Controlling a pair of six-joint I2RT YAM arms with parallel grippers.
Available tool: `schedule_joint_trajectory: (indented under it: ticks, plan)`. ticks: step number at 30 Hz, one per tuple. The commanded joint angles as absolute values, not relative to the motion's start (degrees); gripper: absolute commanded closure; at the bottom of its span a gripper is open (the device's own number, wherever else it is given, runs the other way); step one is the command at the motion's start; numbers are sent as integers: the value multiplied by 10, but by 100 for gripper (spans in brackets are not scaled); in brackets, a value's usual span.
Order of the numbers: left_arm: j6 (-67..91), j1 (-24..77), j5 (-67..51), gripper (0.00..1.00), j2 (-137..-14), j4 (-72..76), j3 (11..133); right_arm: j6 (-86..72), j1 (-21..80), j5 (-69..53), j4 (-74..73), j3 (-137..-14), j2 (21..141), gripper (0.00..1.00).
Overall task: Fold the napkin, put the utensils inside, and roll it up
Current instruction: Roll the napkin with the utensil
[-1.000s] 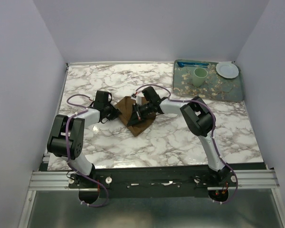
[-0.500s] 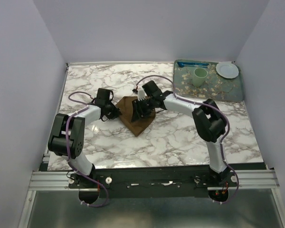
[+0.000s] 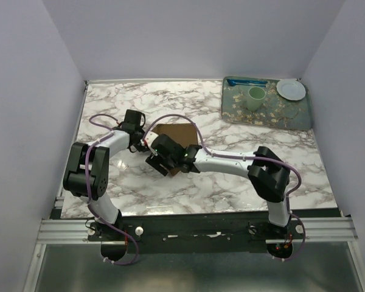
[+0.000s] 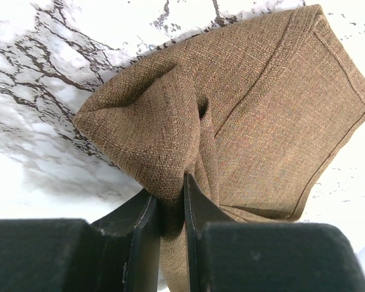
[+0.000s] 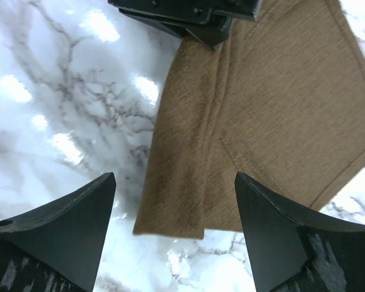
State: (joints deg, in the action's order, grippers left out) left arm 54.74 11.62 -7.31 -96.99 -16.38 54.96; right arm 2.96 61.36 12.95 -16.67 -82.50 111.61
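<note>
1. So, the napkin (image 3: 179,137) lies on the worktop (image 3: 231,182), in the middle, between the two arms. It looks folded over, with layers of cloth showing along one edge.
2. The left jaws are pinched tight on a bunched-up corner of the napkin, at its left side.
3. The right jaws are wide apart and hold nothing. They hang just over the near corner of the napkin.
4. I cannot see the spoon on or in the napkin. A bright blue utensil (image 3: 246,81) lies at the far end of the tray (image 3: 292,118), well apart from the cloth.
5. I think the fold is begun but not flat and neat yet. Putting the spoon inside and rolling it all up are not yet done.
</note>
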Motion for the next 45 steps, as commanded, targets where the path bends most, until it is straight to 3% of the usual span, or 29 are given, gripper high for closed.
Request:
schedule_joint_trajectory:
  ticks: [1, 12, 15, 18, 19, 24, 26, 30, 34, 35, 38, 43, 45]
  plan:
    - [534, 114, -84, 100, -992, -217, 552, 83, 636, 273, -118, -829, 1158, 14]
    - [543, 113, -104, 100, -997, -214, 550, 72, 657, 304, -113, -891, 1239, 21]
    - [542, 113, -109, 100, -998, -214, 549, 72, 657, 318, -113, -897, 1258, 27]
    - [539, 113, -110, 100, -997, -213, 548, 64, 657, 329, -113, -894, 1262, 46]
    - [538, 113, -111, 100, -997, -211, 548, 61, 657, 328, -113, -888, 1262, 59]
    - [532, 113, -113, 100, -992, -203, 541, 40, 656, 317, -113, -882, 1269, 71]
    - [528, 112, -115, 100, -986, -193, 536, 26, 654, 302, -113, -875, 1267, 85]
    - [512, 102, -131, 98, -966, -154, 515, -17, 642, 233, -114, -857, 1248, 97]
    - [498, 86, -143, 77, -947, -113, 502, -47, 611, 145, -105, -836, 1216, 99]
    - [496, 79, -154, 68, -945, -110, 502, -59, 606, 127, -104, -835, 1214, 99]
    - [485, 71, -161, 54, -932, -98, 504, -85, 574, 36, -100, -829, 1202, 99]
    - [476, 61, -181, 41, -899, -89, 504, -124, 512, -143, -104, -834, 1211, 100]
    - [474, 59, -179, 25, -878, -89, 501, -146, 494, -193, -105, -838, 1222, 99]
